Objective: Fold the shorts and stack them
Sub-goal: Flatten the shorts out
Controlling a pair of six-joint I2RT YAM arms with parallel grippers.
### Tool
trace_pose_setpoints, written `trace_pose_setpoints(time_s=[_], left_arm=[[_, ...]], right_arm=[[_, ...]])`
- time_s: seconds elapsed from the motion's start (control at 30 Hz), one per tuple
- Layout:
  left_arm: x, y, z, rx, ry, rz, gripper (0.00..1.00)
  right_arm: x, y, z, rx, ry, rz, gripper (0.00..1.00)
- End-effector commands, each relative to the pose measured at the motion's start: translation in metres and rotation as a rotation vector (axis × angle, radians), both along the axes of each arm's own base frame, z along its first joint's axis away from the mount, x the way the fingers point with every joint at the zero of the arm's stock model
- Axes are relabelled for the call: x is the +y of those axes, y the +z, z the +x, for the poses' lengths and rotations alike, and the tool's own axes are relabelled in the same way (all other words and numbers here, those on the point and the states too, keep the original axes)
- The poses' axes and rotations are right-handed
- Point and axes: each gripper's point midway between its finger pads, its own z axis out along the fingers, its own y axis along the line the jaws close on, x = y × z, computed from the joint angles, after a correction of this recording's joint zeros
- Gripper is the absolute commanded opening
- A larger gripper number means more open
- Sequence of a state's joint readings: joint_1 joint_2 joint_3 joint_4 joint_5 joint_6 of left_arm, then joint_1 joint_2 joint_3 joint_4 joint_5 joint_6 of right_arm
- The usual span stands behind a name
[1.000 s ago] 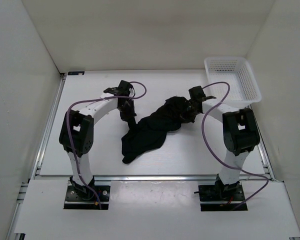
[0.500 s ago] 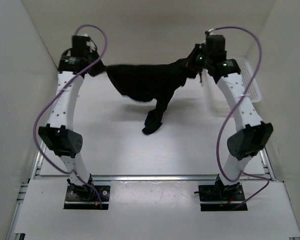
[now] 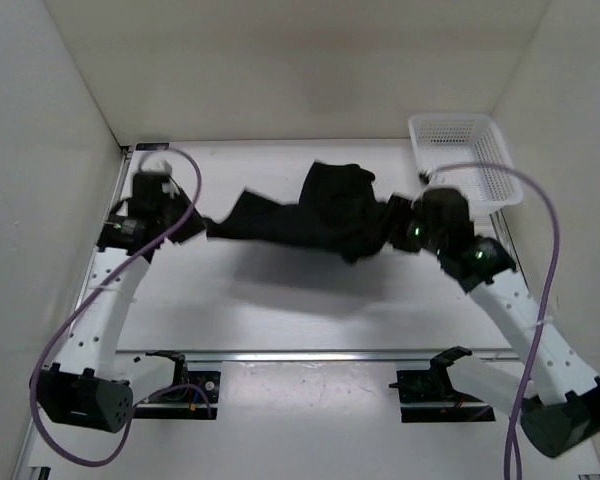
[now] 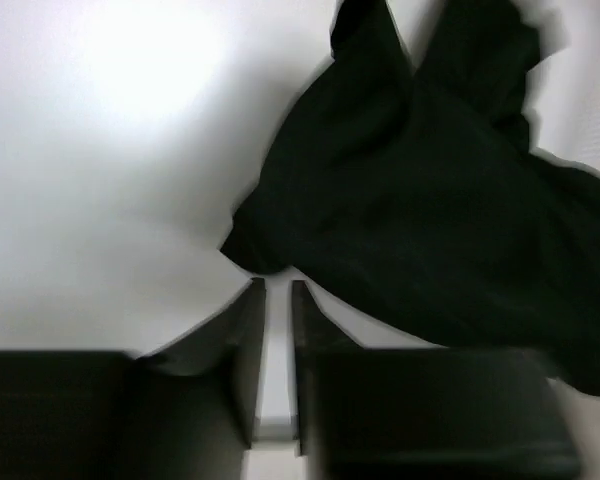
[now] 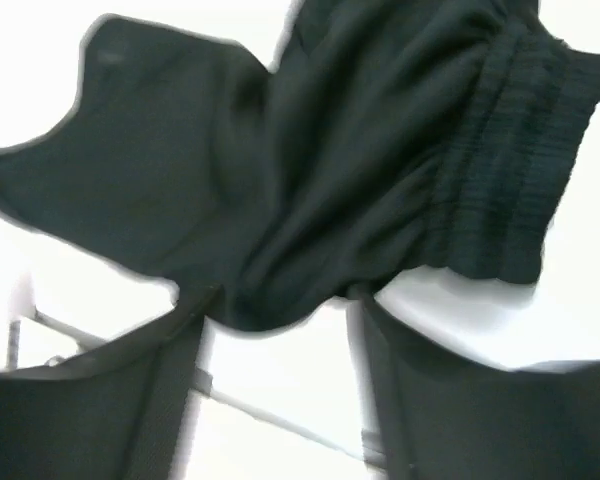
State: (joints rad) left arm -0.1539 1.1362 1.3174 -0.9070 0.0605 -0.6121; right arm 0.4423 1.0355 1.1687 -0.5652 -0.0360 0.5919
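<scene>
The black shorts [image 3: 320, 215] stretch crumpled above the back middle of the table, between my two grippers. My left gripper [image 3: 195, 228] is at their left end. In the left wrist view its jaws [image 4: 277, 285] stand a narrow gap apart with nothing between them, and a corner of the shorts [image 4: 430, 220] lies just past the tips. My right gripper [image 3: 392, 228] is at their right end. In the right wrist view it [image 5: 280, 295] is wide open, an edge of the shorts [image 5: 330, 170] sagging between its fingertips. The ribbed waistband [image 5: 525, 180] shows at the right.
A white mesh basket [image 3: 465, 160] stands at the back right corner, just behind my right arm. White walls close in the table on the left, back and right. A metal rail [image 3: 330, 353] runs along the near edge of the table.
Both arms have risen, bringing the stretched shorts up off the table. Both grippers, shut on the shorts before, have opened, the right one wide.
</scene>
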Motion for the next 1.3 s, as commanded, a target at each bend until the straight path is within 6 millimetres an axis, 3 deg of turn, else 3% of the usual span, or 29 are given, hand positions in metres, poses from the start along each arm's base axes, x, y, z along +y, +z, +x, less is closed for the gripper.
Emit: trace_pose_setpoints(time_s=[0.0, 0.07, 0.13, 0.23, 0.4, 0.43, 0.53, 0.67, 0.8, 0.9, 0.97, 1.0, 1.13, 1.23, 1.27], left_arm=[[-0.007, -0.097, -0.034, 0.259, 0.026, -0.028, 0.33], [-0.007, -0.125, -0.049, 0.342, 0.040, -0.034, 0.39], [-0.004, -0.128, -0.048, 0.352, 0.061, -0.025, 0.55], [0.000, -0.135, -0.048, 0.378, 0.088, -0.009, 0.55], [0.005, -0.163, -0.057, 0.501, 0.135, 0.018, 0.54], [0.002, -0.171, -0.060, 0.526, 0.125, 0.009, 0.54], [-0.006, -0.198, -0.062, 0.616, 0.102, 0.009, 0.70], [-0.010, -0.224, -0.049, 0.663, 0.100, 0.012, 0.96], [-0.017, -0.241, -0.030, 0.694, 0.091, 0.023, 0.97], [-0.022, -0.253, -0.019, 0.722, 0.083, 0.034, 0.87], [-0.026, -0.260, -0.014, 0.741, 0.068, 0.047, 0.74], [-0.025, -0.263, -0.015, 0.751, 0.068, 0.050, 0.52], [-0.029, -0.261, -0.009, 0.745, 0.062, 0.039, 0.10], [-0.029, -0.261, -0.009, 0.745, 0.062, 0.038, 0.10], [-0.029, -0.259, -0.008, 0.736, 0.061, 0.036, 0.10]], right_arm=[[-0.034, -0.109, -0.051, 0.248, -0.148, -0.123, 0.77], [-0.046, -0.135, -0.081, 0.343, -0.206, -0.115, 0.82], [-0.060, -0.159, -0.096, 0.408, -0.268, -0.145, 0.82], [-0.069, -0.162, -0.101, 0.438, -0.314, -0.147, 0.64], [-0.069, -0.177, -0.103, 0.526, -0.324, -0.110, 0.59], [-0.063, -0.180, -0.099, 0.534, -0.310, -0.075, 0.64], [-0.043, -0.196, -0.099, 0.614, -0.249, 0.077, 0.72], [-0.041, -0.205, -0.089, 0.628, -0.262, 0.185, 0.76], [-0.055, -0.213, -0.069, 0.627, -0.330, 0.252, 0.74], [-0.058, -0.224, -0.059, 0.634, -0.333, 0.277, 0.72], [-0.057, -0.227, -0.046, 0.616, -0.330, 0.290, 0.70], [-0.055, -0.227, -0.041, 0.613, -0.330, 0.308, 0.69], [-0.054, -0.247, -0.034, 0.674, -0.351, 0.289, 0.61], [-0.056, -0.255, -0.028, 0.662, -0.379, 0.261, 0.53], [-0.058, -0.255, -0.024, 0.652, -0.398, 0.260, 0.45]])
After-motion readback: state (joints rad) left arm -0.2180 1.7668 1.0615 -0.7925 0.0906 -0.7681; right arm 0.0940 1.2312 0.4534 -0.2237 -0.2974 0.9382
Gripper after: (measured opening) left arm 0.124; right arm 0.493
